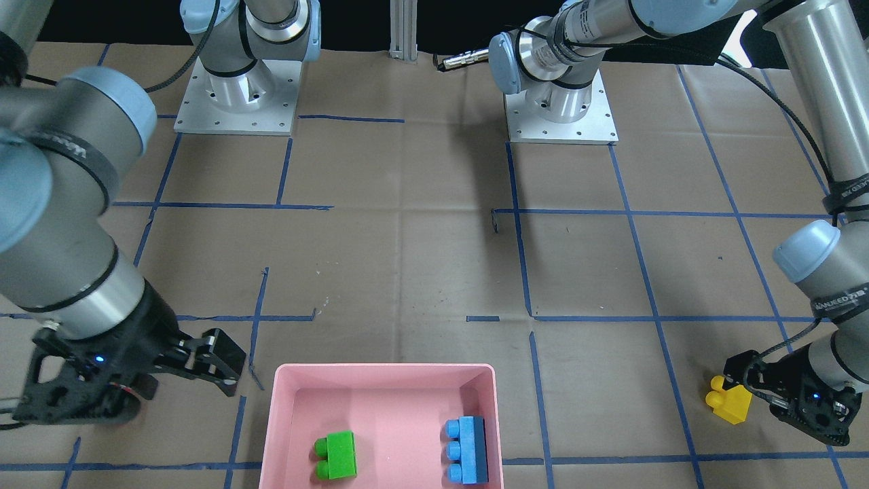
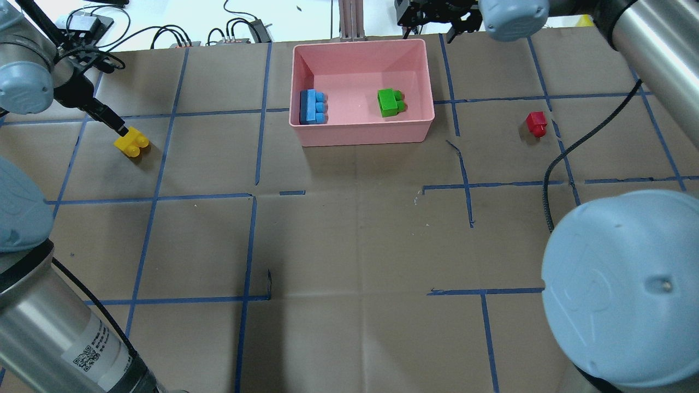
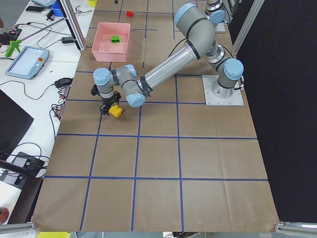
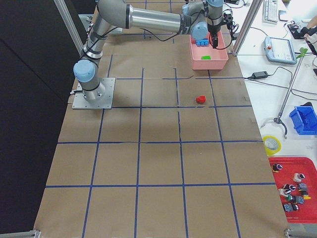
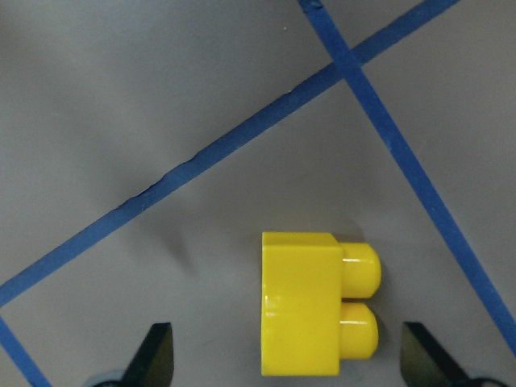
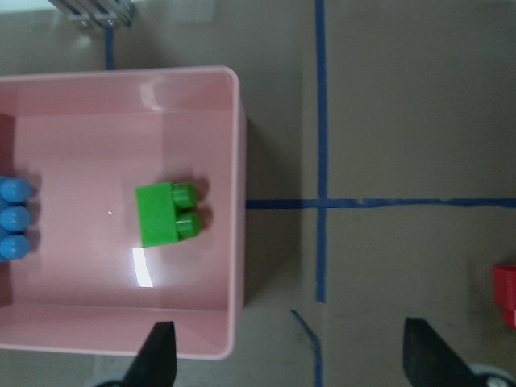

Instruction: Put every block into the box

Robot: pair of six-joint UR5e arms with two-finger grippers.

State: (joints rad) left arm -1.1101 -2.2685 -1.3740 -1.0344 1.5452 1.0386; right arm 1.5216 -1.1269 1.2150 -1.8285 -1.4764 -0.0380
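Note:
The yellow brick [image 5: 310, 302] lies on its side on the paper, between the spread fingertips of my left gripper [image 5: 294, 356], which is open and empty just over it; it also shows in the overhead view [image 2: 131, 143]. The green brick [image 2: 389, 102] and the blue brick [image 2: 313, 106] lie inside the pink box [image 2: 360, 134]. The red brick [image 2: 536, 123] lies on the table to the box's right. My right gripper [image 6: 294, 359] is open and empty, hanging above the table just outside the box's wall [image 6: 238, 161], with the red brick [image 6: 506, 294] at the view's edge.
Brown paper with blue tape lines covers the table. Both arm bases [image 1: 234, 95] stand at the robot's side. Cables and devices [image 2: 240, 30] lie beyond the table's far edge. The right arm's elbow [image 2: 622, 284] looms large at the overhead view's lower right.

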